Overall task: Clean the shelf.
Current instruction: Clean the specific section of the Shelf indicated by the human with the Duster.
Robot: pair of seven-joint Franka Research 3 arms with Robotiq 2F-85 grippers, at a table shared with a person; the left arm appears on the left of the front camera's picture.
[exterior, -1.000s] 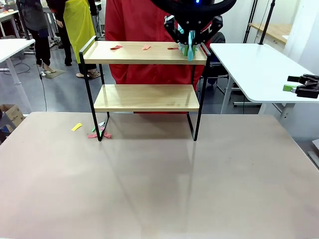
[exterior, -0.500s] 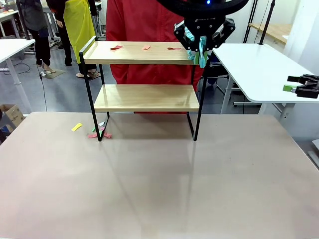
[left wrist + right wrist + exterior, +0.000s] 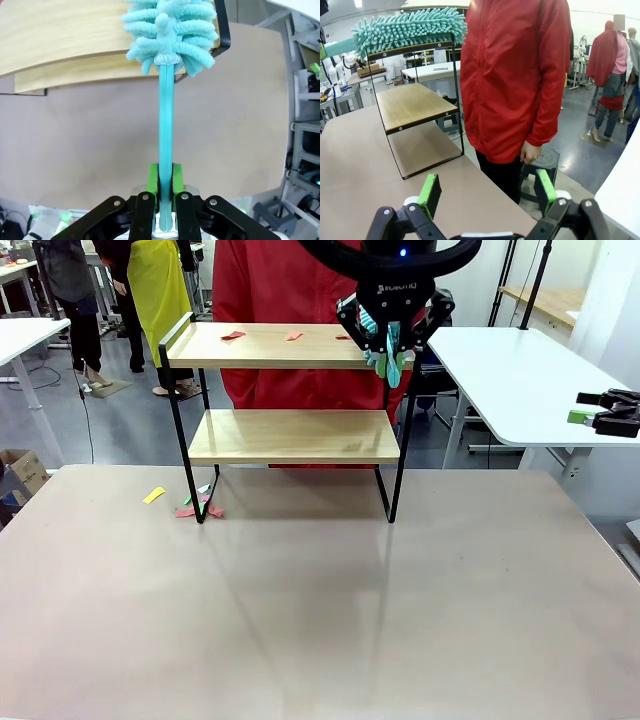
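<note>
The shelf (image 3: 290, 435) stands at the far side of the table, two light wooden boards in a thin black frame. Three red scraps (image 3: 232, 335) lie on its top board. My left gripper (image 3: 388, 330) hangs over the top board's right end, shut on the handle of a turquoise fluffy duster (image 3: 388, 358). In the left wrist view the left gripper (image 3: 166, 172) clamps the duster (image 3: 170, 25), whose head lies over the shelf (image 3: 60, 35) edge. My right gripper (image 3: 487, 190) stands open, apart from the shelf (image 3: 412, 105), with the duster (image 3: 410, 27) head on the top rail.
A person in a red jacket (image 3: 290, 280) stands close behind the shelf. Yellow and red scraps (image 3: 200, 508) lie on the table by the shelf's left leg. A white table (image 3: 520, 380) stands at the right. The near half of the brown table (image 3: 320, 620) is bare.
My left gripper swung the duster right, past the shelf's end, then came back left over the top board's right end. The scraps have not moved.
</note>
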